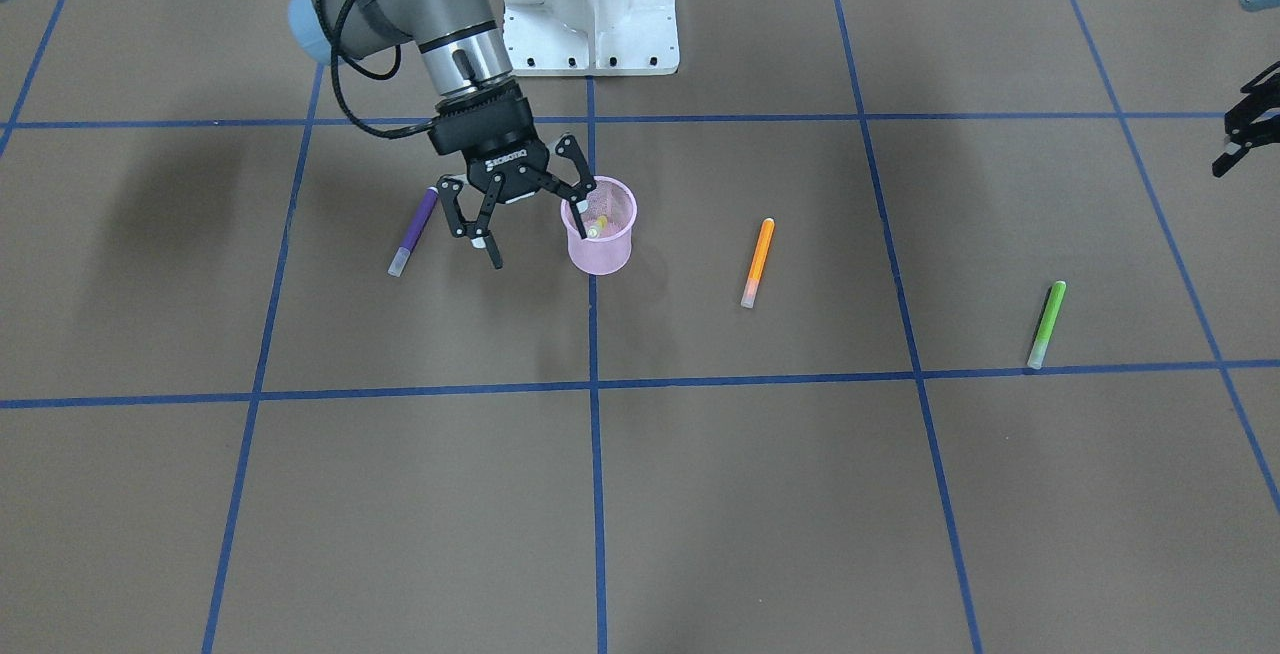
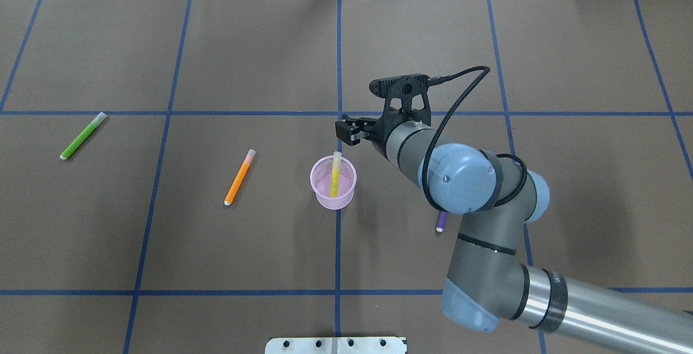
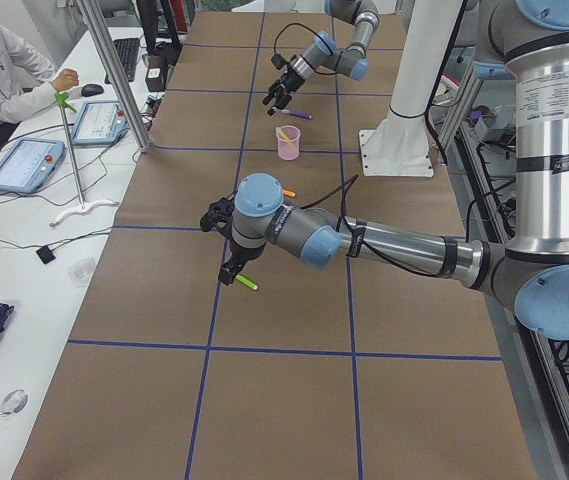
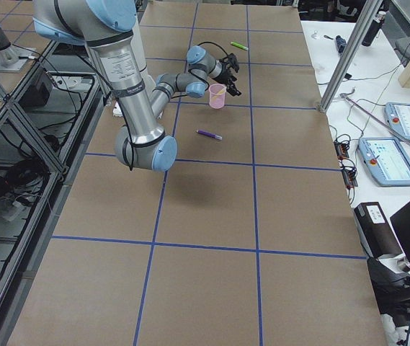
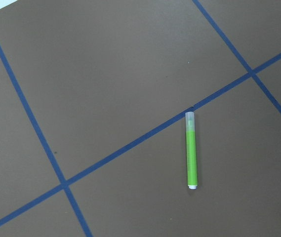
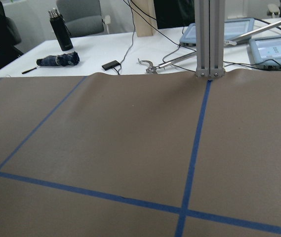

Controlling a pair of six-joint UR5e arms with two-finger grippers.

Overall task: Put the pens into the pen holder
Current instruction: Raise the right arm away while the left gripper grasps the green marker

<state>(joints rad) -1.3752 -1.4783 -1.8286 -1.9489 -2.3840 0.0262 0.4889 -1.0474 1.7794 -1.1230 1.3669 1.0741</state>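
Pen holder (image 1: 600,249) holds one yellow pen (image 2: 336,174); right jaws spread near it, left jaws unclear.

We count four pens: a purple pen (image 1: 412,232), an orange pen (image 1: 757,262), a green pen (image 1: 1046,324) and a yellow pen (image 2: 335,172). We see one pink cup (image 1: 600,254).

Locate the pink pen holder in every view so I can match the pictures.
Exterior front-facing: pen holder left of centre, beside the open right gripper.
Overhead exterior: pen holder at the centre.
Exterior left: far, upper middle.
Exterior right: far, upper middle.
Left wrist-mounted: not in it.
Right wrist-mounted: not in it.
Shared landmark: the central blue tape line it stands on.
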